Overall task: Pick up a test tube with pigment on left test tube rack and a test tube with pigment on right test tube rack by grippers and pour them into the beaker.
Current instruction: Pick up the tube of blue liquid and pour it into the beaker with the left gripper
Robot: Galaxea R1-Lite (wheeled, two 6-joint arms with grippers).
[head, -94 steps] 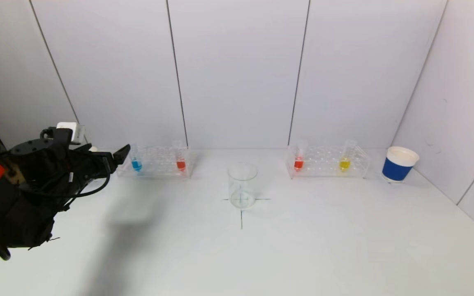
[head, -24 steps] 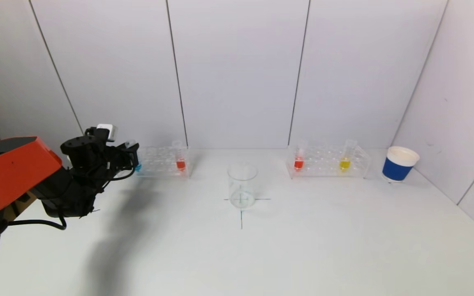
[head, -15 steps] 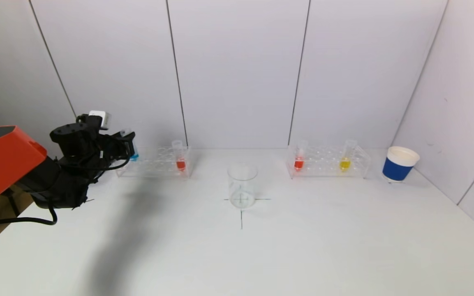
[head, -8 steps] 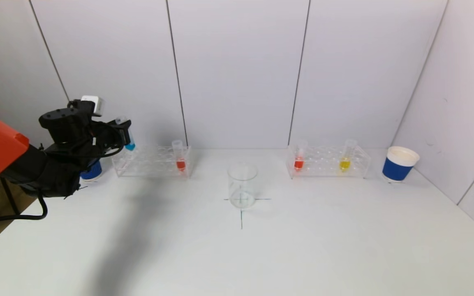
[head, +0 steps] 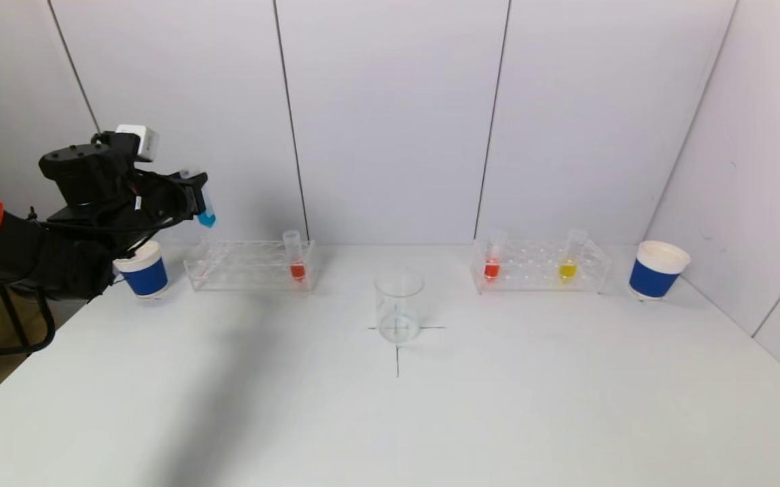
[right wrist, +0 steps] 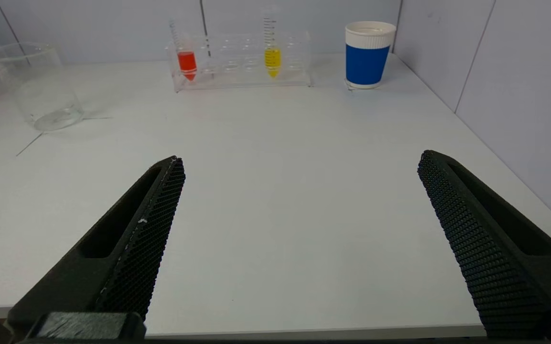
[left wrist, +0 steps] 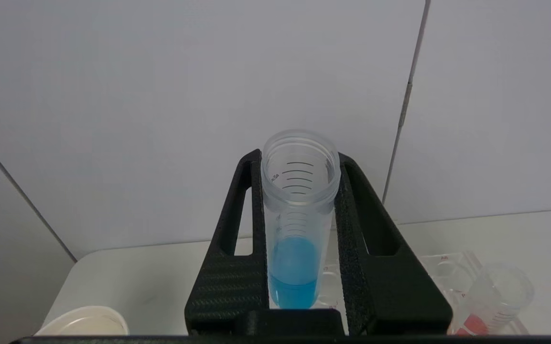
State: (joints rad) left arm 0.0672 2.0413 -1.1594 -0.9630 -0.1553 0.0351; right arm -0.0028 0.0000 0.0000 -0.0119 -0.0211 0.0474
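The left gripper (head: 195,196) grips the blue test tube (head: 206,211) upright at ten o'clock of the beaker (head: 399,306) — so nothing spills — while the right gripper (right wrist: 299,239) waits wide open, empty.

Occlusions / cut-offs
Blue tube (left wrist: 294,267) tip hidden behind left gripper (left wrist: 299,215) base; red tube (left wrist: 495,301) and paper cup (left wrist: 84,325) cropped by frame edge.
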